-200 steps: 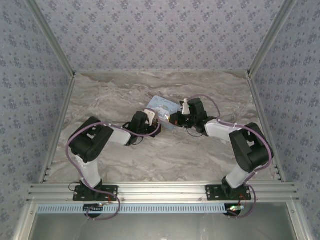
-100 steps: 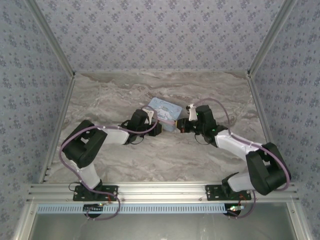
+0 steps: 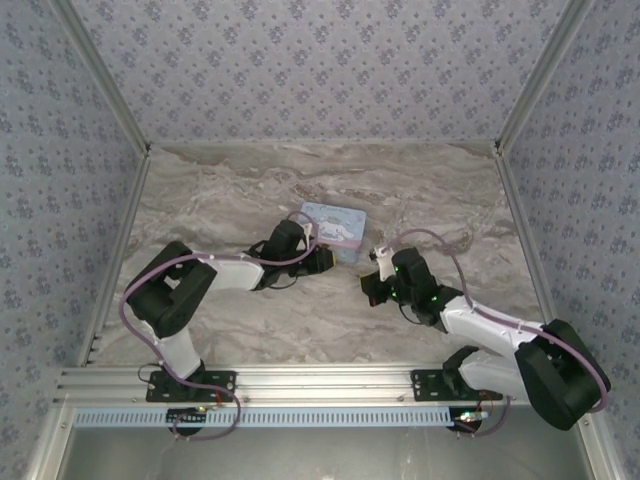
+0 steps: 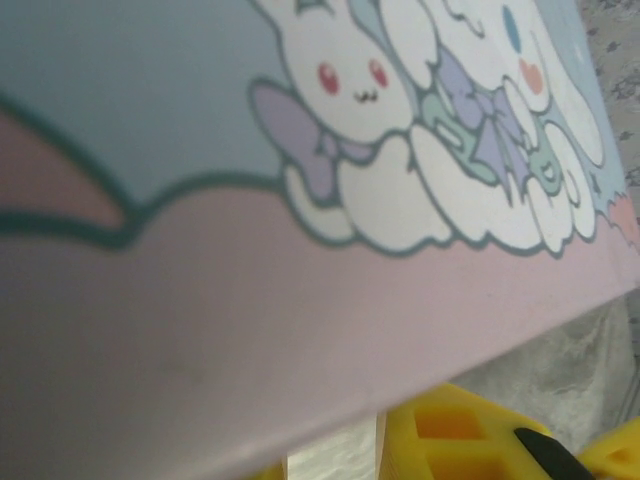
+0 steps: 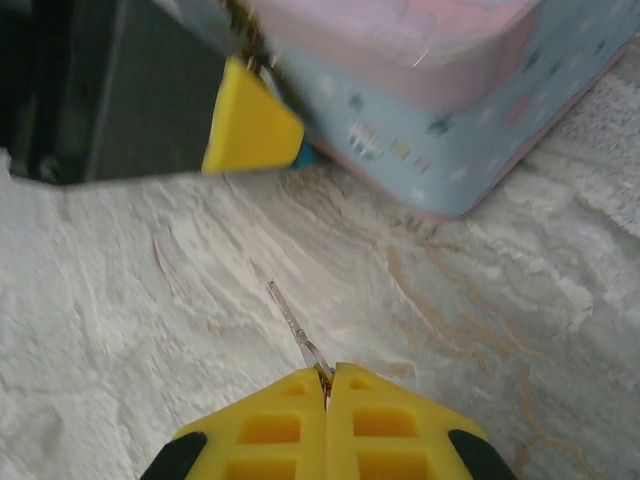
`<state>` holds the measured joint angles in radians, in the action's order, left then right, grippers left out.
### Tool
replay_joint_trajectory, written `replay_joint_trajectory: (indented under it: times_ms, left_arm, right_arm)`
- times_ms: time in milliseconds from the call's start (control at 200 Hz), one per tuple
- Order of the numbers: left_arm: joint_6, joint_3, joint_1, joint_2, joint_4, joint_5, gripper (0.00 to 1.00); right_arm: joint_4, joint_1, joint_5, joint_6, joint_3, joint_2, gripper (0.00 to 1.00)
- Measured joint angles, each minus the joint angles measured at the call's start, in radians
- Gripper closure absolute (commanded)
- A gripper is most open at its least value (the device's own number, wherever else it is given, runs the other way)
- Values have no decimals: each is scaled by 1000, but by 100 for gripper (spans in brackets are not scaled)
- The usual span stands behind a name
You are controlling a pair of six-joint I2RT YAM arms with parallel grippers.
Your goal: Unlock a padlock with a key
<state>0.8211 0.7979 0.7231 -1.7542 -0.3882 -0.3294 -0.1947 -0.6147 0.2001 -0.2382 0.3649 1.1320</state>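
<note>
Now the right gripper [image 5: 328,375] pinches the thin dark metal key [image 5: 293,322], which pokes out in front of it. The tiny blue-teal square padlock [image 5: 302,155] peeks out farther ahead, by the left gripper [image 3: 320,258], whose gap I cannot tell. I think the key is being lined up, and next it must slide straight into the padlock.

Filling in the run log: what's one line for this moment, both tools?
left tool: at near corner of tin box | right tool: shut on key, apart from box
</note>
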Motion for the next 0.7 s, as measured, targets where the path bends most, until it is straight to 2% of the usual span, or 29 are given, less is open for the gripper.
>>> replay_joint_trajectory:
  times_ms: [310,700]
  left_arm:
    - [101,9,31,60,3,1,78]
    - [193,9,33,87,20,3,78]
  right_arm:
    - [-121,-62,-107,72,-29,53,100]
    - [-266,-100,-188,90,-38,121,100]
